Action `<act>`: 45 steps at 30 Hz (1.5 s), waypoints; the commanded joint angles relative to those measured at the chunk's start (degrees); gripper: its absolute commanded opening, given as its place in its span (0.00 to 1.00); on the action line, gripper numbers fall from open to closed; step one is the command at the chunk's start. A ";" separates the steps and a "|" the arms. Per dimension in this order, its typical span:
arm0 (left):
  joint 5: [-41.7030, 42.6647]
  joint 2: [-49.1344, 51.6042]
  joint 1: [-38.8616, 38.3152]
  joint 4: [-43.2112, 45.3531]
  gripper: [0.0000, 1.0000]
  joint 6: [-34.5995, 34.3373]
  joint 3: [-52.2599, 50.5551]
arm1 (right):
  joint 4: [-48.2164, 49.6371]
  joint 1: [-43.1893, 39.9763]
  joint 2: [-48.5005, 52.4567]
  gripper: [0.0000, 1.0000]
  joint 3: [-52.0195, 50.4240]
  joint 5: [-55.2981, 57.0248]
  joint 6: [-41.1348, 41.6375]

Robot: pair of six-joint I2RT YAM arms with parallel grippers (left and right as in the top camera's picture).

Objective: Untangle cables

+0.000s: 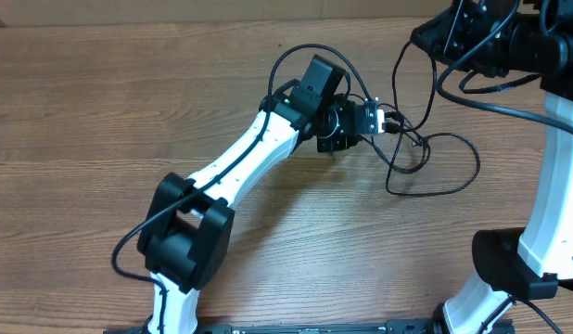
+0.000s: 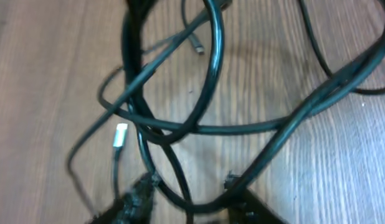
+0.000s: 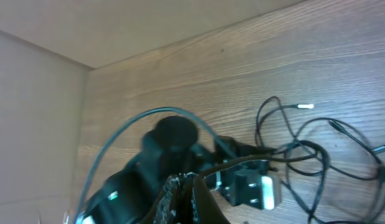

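Observation:
The cables point(image 1: 433, 160) lie in a black tangle of loops on the wooden table, right of centre. My left gripper point(image 1: 383, 119) is above the tangle's left edge. In the left wrist view its fingertips point(image 2: 141, 191) stand partly apart, with one cable loop point(image 2: 186, 200) running between them; that gripper point(image 2: 189, 190) is open. A silver plug point(image 2: 121, 134) lies among the cables point(image 2: 211, 127). My right gripper point(image 1: 421, 39) is raised at the back right. In the right wrist view, the right gripper point(image 3: 191, 180) is shut on a thin cable point(image 3: 286, 152) that runs down to the tangle.
The thicker black wires point(image 1: 490, 88) of the right arm hang near the tangle. A white-tipped cable end point(image 3: 303, 106) lies apart at the far side. A pale wall point(image 3: 30, 112) borders the table's point(image 1: 101, 111) back edge.

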 commanded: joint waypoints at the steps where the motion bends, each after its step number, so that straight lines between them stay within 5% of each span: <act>1: 3.06 3.76 -0.07 1.33 0.24 -2.80 0.85 | 0.46 0.59 -1.53 0.04 0.17 -0.94 -0.28; 4: 2.95 4.20 -0.07 3.26 0.04 -4.50 0.85 | 0.70 0.59 -1.53 0.04 0.17 -0.94 -0.28; 17: -7.26 3.78 0.07 6.84 0.04 -15.15 2.99 | 0.96 0.59 -1.53 0.04 0.17 3.26 -0.50; 30: -20.83 -0.17 0.11 5.55 0.04 -17.38 3.65 | -0.31 0.59 -1.53 0.04 0.17 7.72 -0.50; 34: -19.56 -0.55 0.09 3.96 0.59 -17.27 3.65 | -0.26 0.59 -1.53 0.04 0.17 7.72 -0.50; 36: -18.10 -0.55 0.04 2.64 0.73 -16.00 3.65 | -0.24 0.59 -1.53 0.04 0.17 7.72 -0.50; 45: -13.81 -1.79 0.04 0.11 0.81 -9.92 3.67 | 0.26 0.59 -1.53 0.04 0.17 7.72 -0.48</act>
